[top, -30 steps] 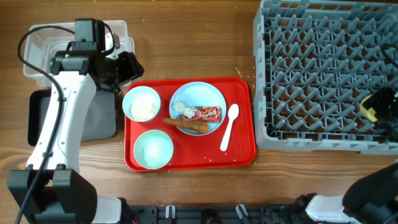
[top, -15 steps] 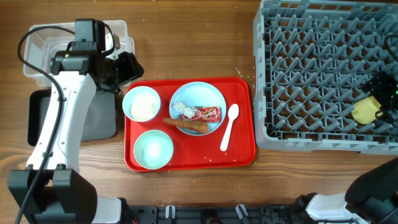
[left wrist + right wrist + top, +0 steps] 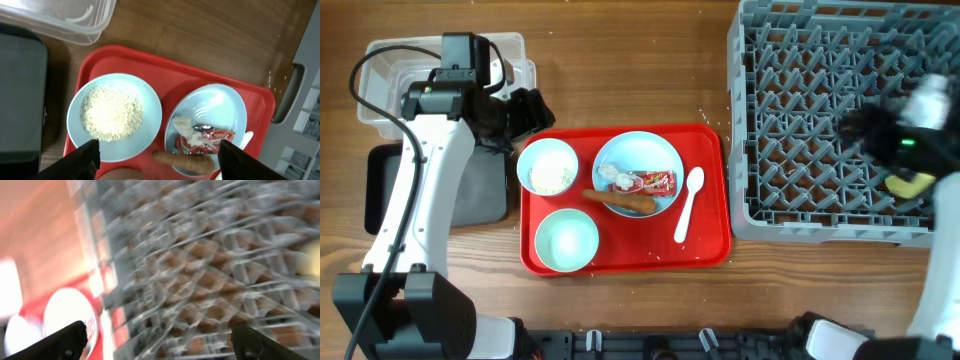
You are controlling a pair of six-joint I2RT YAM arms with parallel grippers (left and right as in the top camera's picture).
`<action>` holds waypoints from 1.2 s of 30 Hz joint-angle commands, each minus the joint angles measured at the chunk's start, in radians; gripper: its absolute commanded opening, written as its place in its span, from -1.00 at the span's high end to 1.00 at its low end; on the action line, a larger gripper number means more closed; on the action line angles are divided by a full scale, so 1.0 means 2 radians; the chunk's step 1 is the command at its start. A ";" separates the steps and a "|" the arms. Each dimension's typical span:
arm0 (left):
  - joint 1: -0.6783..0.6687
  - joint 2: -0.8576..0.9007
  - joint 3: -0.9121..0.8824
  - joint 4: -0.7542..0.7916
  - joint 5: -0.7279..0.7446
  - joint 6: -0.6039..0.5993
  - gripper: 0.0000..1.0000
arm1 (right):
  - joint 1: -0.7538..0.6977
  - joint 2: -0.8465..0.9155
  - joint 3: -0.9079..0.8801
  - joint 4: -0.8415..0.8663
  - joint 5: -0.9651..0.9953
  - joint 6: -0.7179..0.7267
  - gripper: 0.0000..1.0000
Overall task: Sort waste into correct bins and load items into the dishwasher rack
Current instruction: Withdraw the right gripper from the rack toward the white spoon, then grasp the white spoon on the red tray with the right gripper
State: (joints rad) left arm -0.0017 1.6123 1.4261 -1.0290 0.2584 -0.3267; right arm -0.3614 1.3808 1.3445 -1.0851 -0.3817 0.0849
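**Wood table (image 3: 620,60): both grippers wide open, nothing held**

Left gripper (image 3: 160,150) hangs over the red tray's (image 3: 715,200) left end. I see both fingers spread far apart with nothing between them. Under it sit the pale blue bowl (image 3: 150,107) of rice (image 3: 111,112) and the plate (image 3: 220,102).

On the plate: paper scrap (image 3: 613,178), wrapper (image 3: 655,182), and carrot (image 3: 620,201) across the near rim. Spoon (image 3: 688,203) lies on the tray just right of the plate. Green bowl (image 3: 567,240) sits in the tray's near-left corner and looks empty.

Tub (image 3: 390,80) and black tray (image 3: 480,190) are left of the red tray, partly under the left arm.

Right gripper (image 3: 157,330) is over the rack (image 3: 800,80). That view is heavily blurred, but the fingers stand wide apart and empty. Cup (image 3: 912,184) lies in the rack near its right edge, apart from the gripper.
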 commanded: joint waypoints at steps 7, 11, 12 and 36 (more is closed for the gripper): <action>0.001 -0.010 0.003 -0.012 -0.003 0.006 -0.65 | 0.307 0.002 -0.009 -0.022 0.104 0.109 -0.82; 0.001 -0.010 0.003 -0.012 -0.003 0.006 -0.65 | 0.389 0.039 -0.012 -0.019 0.134 0.155 -0.68; 0.001 -0.010 0.003 -0.012 -0.003 0.006 -0.65 | 0.406 0.054 -0.012 -0.018 0.142 0.168 -0.67; 0.001 -0.010 0.003 -0.012 -0.003 0.006 -0.65 | 0.460 0.221 -0.081 0.064 0.191 0.339 -0.36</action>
State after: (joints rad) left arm -0.0017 1.6123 1.4261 -1.0519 0.2584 -0.3264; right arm 0.5568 1.8057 1.2392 -1.0107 -0.0170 0.7269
